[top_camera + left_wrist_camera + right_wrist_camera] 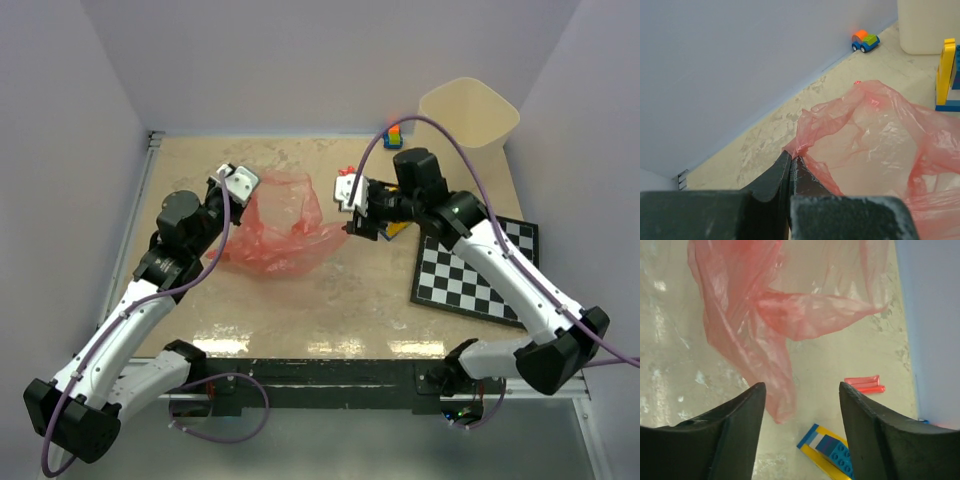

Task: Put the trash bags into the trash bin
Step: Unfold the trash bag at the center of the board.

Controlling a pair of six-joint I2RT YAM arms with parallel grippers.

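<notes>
Pinches a crinkled corner of the red sack (pixel 865 145) with the left gripper (pixel 791 159), closed tight on the film, raising that edge off the table (pixel 300 300), probably to offer a second hold. Hovers the right gripper (pixel 801 386) wide open and empty beside the sack's right flap. Leaves the sack mid-table, well apart from the trash bin (pixel 470 110) at the far right corner, and a folded red strip (pixel 865 384) loose farther back.

Red trash bag (pixel 280 232), cream trash bin (pixel 470 115), black-and-white checkerboard (pixel 472 275)
</notes>
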